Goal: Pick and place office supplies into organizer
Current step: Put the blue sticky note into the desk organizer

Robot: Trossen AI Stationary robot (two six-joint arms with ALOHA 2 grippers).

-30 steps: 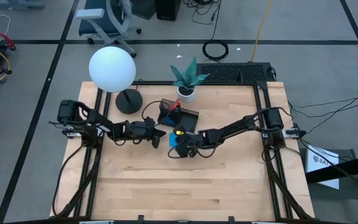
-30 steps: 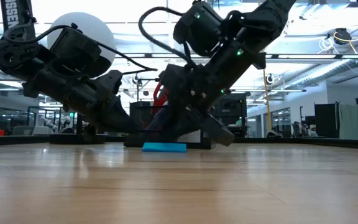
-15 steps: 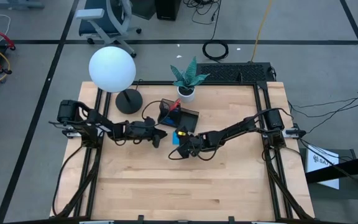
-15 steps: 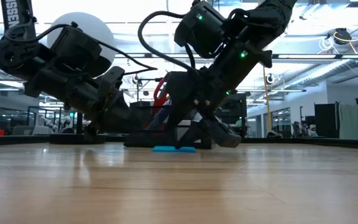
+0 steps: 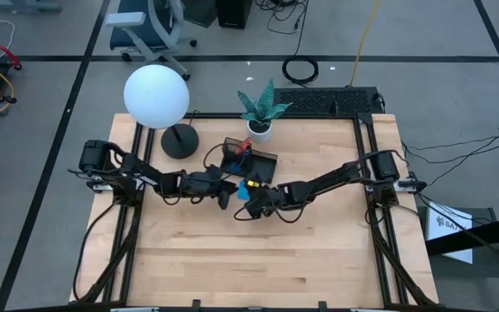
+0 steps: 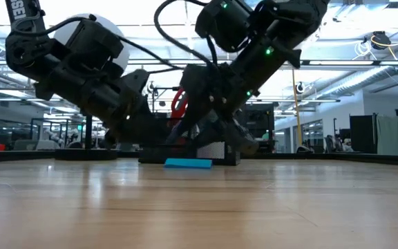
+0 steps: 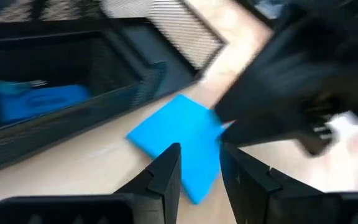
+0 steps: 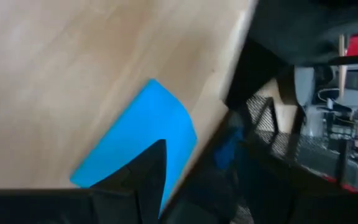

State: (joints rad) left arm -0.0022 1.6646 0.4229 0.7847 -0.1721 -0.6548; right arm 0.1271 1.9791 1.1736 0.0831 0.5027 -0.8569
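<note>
The bright blue note pad [image 6: 188, 164] lies flat on the wood just in front of the black organizer [image 5: 251, 161]. Red scissors handles [image 6: 179, 104] stick up out of the organizer, and a blue item [image 7: 36, 99] lies in its tray. My left gripper [image 5: 224, 194] comes in from the table's left, open, its fingertips [image 7: 174, 163] on either side of the pad's near corner [image 7: 199, 180]. My right gripper [image 5: 249, 202] comes from the right, open, one finger [image 8: 146, 171] hanging over the pad [image 8: 135, 140]. My left gripper has its fingers slanting down either side of the pad's corner; I cannot tell whether they touch it. My right gripper hovers over the pad's other end; I cannot tell whether its finger touches the pad.
A white globe lamp on a round black base [image 5: 178, 141] stands at the far left. A plant in a white pot [image 5: 260, 130] stands behind the organizer. The two arms meet closely at the pad. Bare wood spreads across the near half of the table [image 5: 258, 260].
My left gripper has moved toward the table's right, closing in on the pad. My right gripper has opened above the pad and stays beside it. The pad stays flat on the table.
</note>
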